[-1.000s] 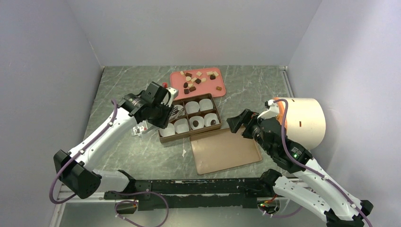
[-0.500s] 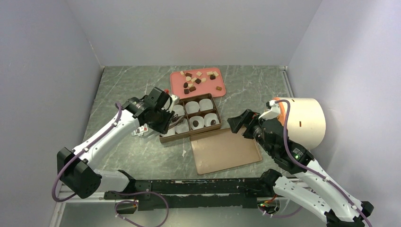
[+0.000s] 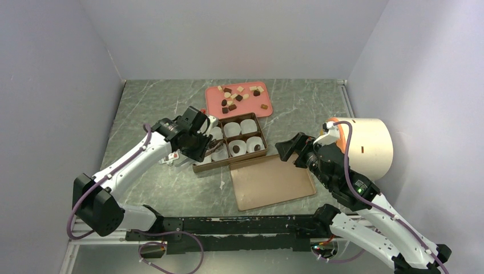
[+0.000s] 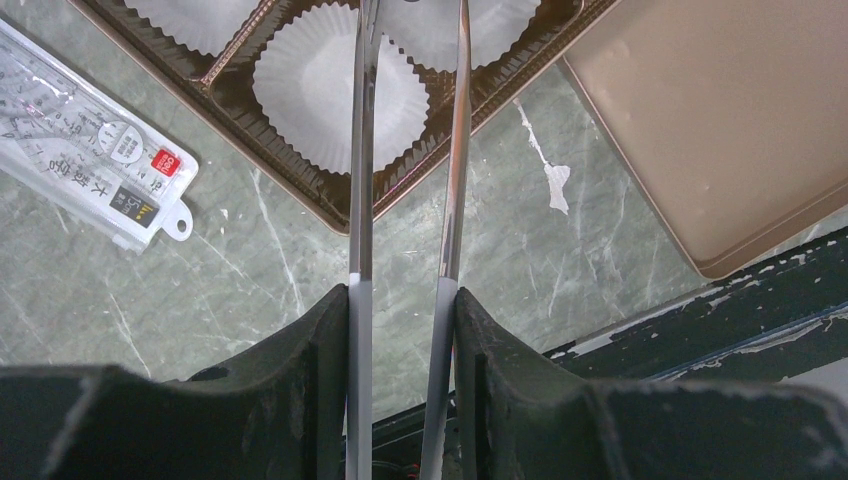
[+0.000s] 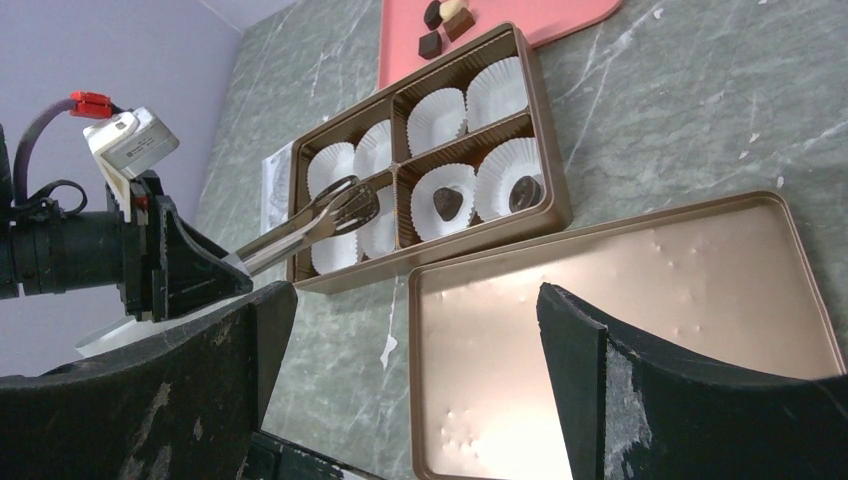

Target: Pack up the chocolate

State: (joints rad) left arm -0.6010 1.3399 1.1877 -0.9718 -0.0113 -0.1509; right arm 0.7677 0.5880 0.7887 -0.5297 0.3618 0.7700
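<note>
Left hand [image 4: 405, 300] gripping tongs [image 4: 362, 150], tips cut off at wrist view's edge

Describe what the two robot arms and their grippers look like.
Both the left arm and right arm have white links between chunky black joints, each trailed by a purple cable. The left gripper and right gripper have broad, matte black fingers, scuffed on the right one. A red connector sits on the left wrist; a green light glows on the right arm.
</note>
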